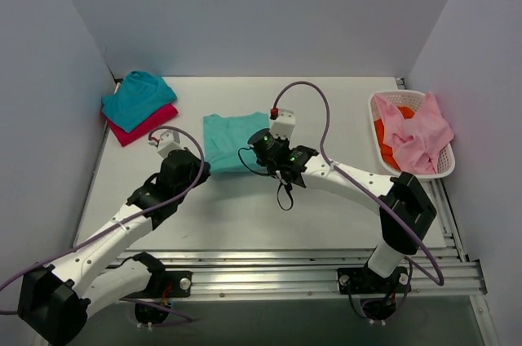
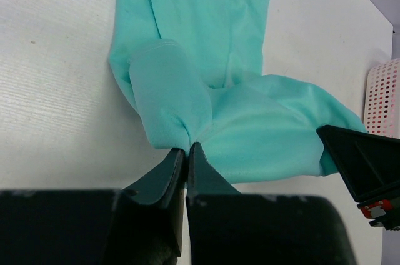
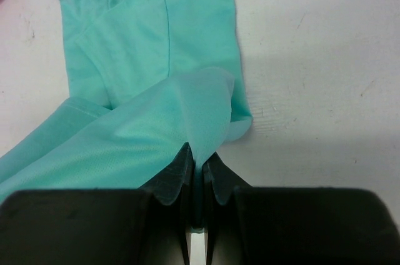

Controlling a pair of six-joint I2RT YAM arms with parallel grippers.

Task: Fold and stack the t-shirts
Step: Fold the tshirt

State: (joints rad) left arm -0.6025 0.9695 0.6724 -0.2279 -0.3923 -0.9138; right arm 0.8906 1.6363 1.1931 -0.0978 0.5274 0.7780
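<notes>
A mint-green t-shirt (image 1: 231, 138) lies partly folded in the middle of the table. My left gripper (image 1: 201, 168) is shut on its near left corner; the left wrist view shows the cloth (image 2: 206, 77) pinched at the fingertips (image 2: 185, 147). My right gripper (image 1: 263, 150) is shut on its near right corner; the right wrist view shows the cloth (image 3: 156, 59) drawn into the jaws. Both corners are lifted a little. A teal t-shirt (image 1: 135, 97) lies folded on a magenta-red one (image 1: 147, 125) at the far left.
A white lattice basket (image 1: 444, 162) at the far right holds pink (image 1: 420, 135) and orange cloth (image 1: 382, 135). It also shows in the left wrist view (image 2: 382, 99). Grey walls close in the table on three sides. A metal rail runs along the near edge.
</notes>
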